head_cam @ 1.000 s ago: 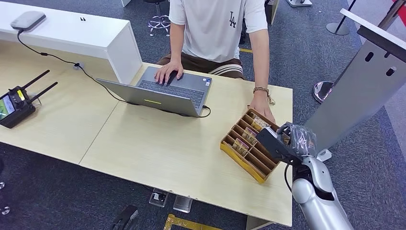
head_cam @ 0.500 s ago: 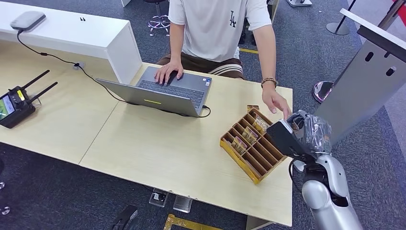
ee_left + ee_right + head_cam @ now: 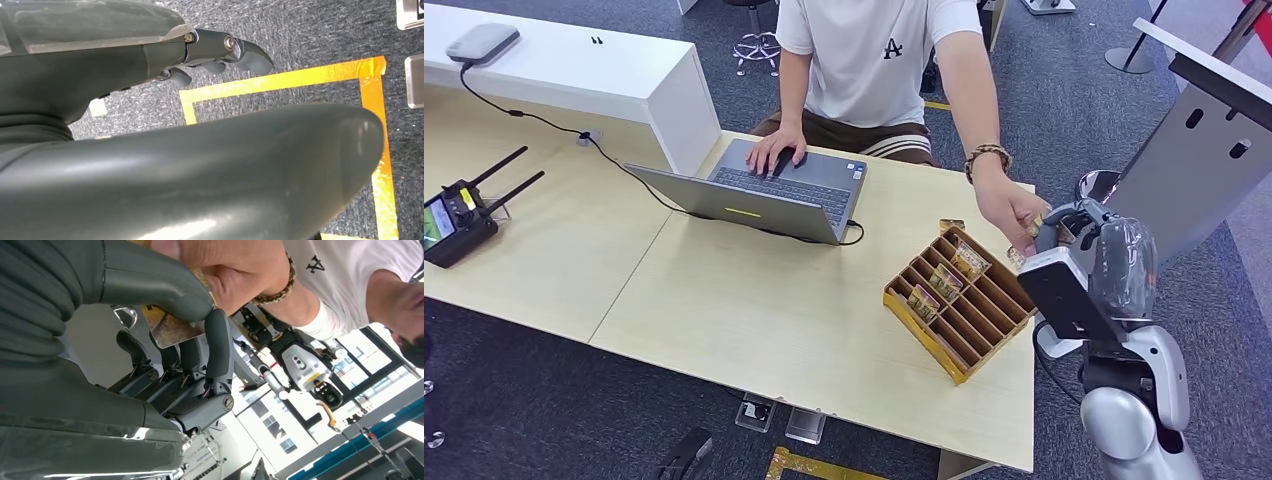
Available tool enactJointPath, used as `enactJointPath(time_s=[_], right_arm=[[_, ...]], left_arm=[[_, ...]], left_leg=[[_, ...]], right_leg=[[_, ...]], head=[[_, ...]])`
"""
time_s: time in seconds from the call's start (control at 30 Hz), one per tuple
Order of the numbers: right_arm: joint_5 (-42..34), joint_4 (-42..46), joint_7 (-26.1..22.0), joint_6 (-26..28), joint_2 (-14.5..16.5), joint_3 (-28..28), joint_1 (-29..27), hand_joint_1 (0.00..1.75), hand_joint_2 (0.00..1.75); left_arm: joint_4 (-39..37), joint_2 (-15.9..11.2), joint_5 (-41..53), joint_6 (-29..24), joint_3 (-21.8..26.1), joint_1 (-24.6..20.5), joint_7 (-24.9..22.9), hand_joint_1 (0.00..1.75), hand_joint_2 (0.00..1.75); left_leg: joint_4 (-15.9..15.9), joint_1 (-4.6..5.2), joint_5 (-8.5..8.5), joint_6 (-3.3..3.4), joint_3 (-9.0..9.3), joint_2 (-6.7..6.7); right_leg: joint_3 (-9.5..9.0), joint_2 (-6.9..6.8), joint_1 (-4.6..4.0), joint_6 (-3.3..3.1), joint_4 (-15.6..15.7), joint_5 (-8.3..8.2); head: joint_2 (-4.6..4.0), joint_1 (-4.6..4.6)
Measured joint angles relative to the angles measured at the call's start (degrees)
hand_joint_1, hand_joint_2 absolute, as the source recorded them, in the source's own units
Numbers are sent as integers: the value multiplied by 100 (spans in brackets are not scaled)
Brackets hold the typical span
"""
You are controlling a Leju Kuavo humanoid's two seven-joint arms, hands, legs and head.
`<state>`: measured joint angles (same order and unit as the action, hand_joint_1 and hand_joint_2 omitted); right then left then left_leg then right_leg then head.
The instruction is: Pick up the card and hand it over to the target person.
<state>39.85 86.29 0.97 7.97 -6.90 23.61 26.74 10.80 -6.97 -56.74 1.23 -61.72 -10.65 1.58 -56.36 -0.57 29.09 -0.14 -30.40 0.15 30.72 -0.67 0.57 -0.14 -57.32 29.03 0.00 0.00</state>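
The card (image 3: 172, 327) sits pinched between the right hand's (image 3: 1084, 235) thick thumb and one dark finger, and most of it is hidden: in the right wrist view just a brownish, glossy corner pokes out below the thumb, its print too blurred to read. From the head view the card is barely a sliver at the fingertips. The person's hand (image 3: 1012, 208) is right there at the card, closing on its far end, a beaded bracelet (image 3: 987, 154) on the wrist; whether that hand has a firm hold cannot be told, since the robot's thumb covers the meeting point. The right hand's other fingers (image 3: 150, 365) curl loosely beside the pinching one.

Just beside the card, on the table side, the wooden slotted tray (image 3: 964, 300) stands tilted on the pale table (image 3: 754, 300), with three packets in its slots: one (image 3: 969, 260) nearest the card, one (image 3: 945, 281) in the middle, one (image 3: 923, 300) farthest. A fourth small packet (image 3: 951, 225) lies on the table just past the tray's far corner.

Farther from the card, the person's other hand (image 3: 776, 152) rests on one open laptop (image 3: 769, 190). Well away sits one black controller (image 3: 459, 215) with two antennas.

The left hand (image 3: 220, 55) hangs over grey carpet and yellow floor tape (image 3: 280, 82), fingers nearly straight, nothing in them; much of it is cut off by the arm's cover.
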Motion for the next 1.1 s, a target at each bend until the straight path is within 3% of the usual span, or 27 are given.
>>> enactJointPath(time_s=[0.5, 0.57, 0.6, 0.63, 0.7, 0.73, 0.77, 1.1], right_arm=[[-93, -164, -51, 13, -15, 87, 53, 145, 175], [-108, -171, -43, 19, -21, 99, 50, 143, 175], [-114, -173, -38, 21, -23, 100, 43, 126, 175], [-118, -170, -34, 21, -24, 97, 33, 96, 175], [-129, -159, -31, 19, -22, 90, 17, 26, 175], [-136, -151, -30, 21, -19, 85, 12, 7, 175], [-146, -143, -29, 28, -18, 79, 8, 0, 175], [-244, -47, -14, 112, -67, -93, -115, 0, 175]], left_arm=[[0, -7, -20, 44, 6, 29, 43, 0, 0], [0, -18, 8, 98, -26, 12, 31, 0, 87], [0, -25, -1, 121, -18, 5, 42, 0, 87], [-7, -29, -12, 130, -9, 2, 37, 0, 87], [-27, -34, -65, 102, 34, 6, -7, 0, 0], [-37, -35, -63, 68, 25, 11, -61, 0, 0], [-41, -36, -59, 33, 14, 16, -103, 0, 0], [-37, -41, -82, -36, 7, 49, -94, 0, 0]], left_leg=[[3, 0, 1, 0, 2, 4], [4, 0, 0, 0, 1, 4], [3, 0, 0, 0, 1, 3], [3, -1, 0, 0, 1, 2], [3, -1, 0, 0, 1, 1], [3, -1, 1, 0, 1, 1], [2, -1, 1, 0, 2, 1], [3, -2, 2, 0, 3, -2]], right_leg=[[-4, 4, 0, 0, 1, 0], [-4, 5, 0, -1, 2, -2], [-3, 4, 0, -1, 1, -1], [-4, 3, -1, -1, 1, -1], [-4, 2, -1, -1, 2, -1], [-5, 1, -1, -1, 2, -1], [-6, 1, -1, -1, 2, 0], [-8, -2, -2, 0, 3, 1]], head=[[0, 0], [0, 0], [0, 0], [0, 0], [0, 0], [0, 0], [0, 0], [0, 0]])
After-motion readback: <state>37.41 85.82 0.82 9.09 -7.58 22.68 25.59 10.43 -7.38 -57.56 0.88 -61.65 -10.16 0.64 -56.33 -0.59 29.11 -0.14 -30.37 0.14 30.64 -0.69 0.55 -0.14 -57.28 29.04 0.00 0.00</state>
